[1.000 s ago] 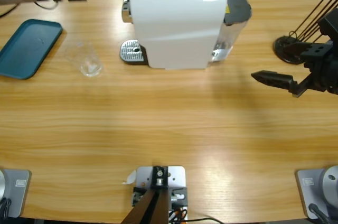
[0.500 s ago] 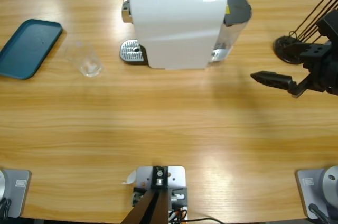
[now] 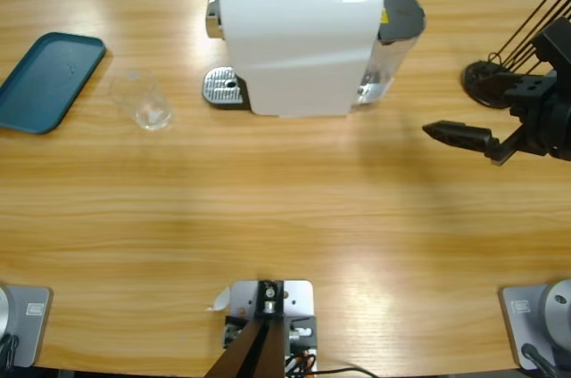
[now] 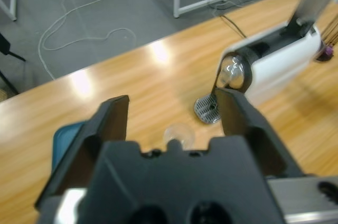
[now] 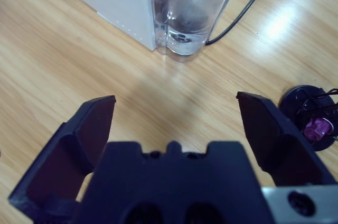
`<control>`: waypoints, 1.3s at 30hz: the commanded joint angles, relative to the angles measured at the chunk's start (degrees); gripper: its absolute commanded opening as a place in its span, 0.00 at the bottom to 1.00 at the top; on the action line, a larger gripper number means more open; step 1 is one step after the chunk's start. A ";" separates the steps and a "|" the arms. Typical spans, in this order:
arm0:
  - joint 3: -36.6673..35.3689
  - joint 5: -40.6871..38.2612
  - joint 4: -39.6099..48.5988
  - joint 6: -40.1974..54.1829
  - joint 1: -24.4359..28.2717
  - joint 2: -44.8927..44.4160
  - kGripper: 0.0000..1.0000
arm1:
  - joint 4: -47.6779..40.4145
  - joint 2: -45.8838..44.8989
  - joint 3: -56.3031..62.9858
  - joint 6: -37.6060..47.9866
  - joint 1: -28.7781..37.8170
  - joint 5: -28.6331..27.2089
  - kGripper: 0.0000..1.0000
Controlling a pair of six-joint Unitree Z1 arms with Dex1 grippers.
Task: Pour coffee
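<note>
both claws gaping empty, glass waiting beside the machine

the right claw (image 5: 174, 113) is hovering with its jaws spread wide and nothing between them, above bare wood of the desk (image 5: 63, 49). in the high view the right claw (image 3: 459, 135) is reaching in from the right edge, pointing toward the white coffee machine (image 3: 299, 39) and staying well apart from it. just ahead of it in the right wrist view the machine's clear water tank (image 5: 190, 7) is standing against the white body, a black cable (image 5: 243, 12) trailing away behind. off to its side a black capsule stand (image 5: 311, 118) is holding a small purple capsule (image 5: 318, 127).

the left claw (image 4: 171, 115) is also gaping wide and gripping nothing; it is looking out from high up toward the desk's far side and is out of the high view. beyond its jaws a clear glass (image 4: 178, 135) is standing on the desk, near the machine's metal drip grate (image 4: 207, 109). in the high view the glass (image 3: 143, 102) is sitting between the grate (image 3: 223, 88) and a teal tray (image 3: 45, 79), touching neither. whether any coffee is lying in the glass cannot be told.
</note>
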 commanded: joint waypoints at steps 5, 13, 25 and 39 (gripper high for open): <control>26.18 -2.20 -19.06 -4.63 -0.91 -7.72 0.93 | -0.28 2.70 1.74 0.26 0.62 -0.27 1.00; 26.97 -1.29 -28.13 0.24 -0.91 7.78 0.95 | -0.37 2.78 1.74 0.26 0.62 -0.19 1.00; 29.18 1.09 -30.68 -2.64 -0.91 16.78 0.98 | -0.63 3.06 1.74 0.08 0.62 -0.36 1.00; 30.57 -4.49 -34.18 -4.14 -0.91 24.01 1.00 | -0.72 3.07 1.74 0.08 0.62 -0.40 1.00</control>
